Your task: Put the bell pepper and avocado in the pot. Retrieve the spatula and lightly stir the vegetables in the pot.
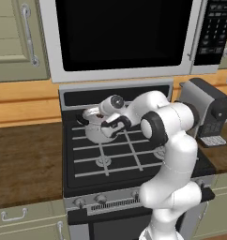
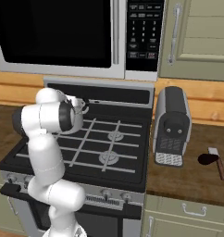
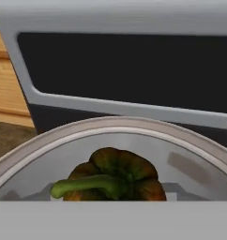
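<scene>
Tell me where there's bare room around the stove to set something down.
The brown counter left of the stove is bare. Its front burners are free. Crowded: back-left burner with pot and gripper, and right counter with coffee machine, spatula.

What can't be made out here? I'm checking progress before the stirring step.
Tool, left base view: open or shut unclear; too small and dark.
Bell pepper, hand view: underside hidden behind the grey gripper body; held or resting unclear.
Pot, right base view: mostly hidden behind the arm.
</scene>
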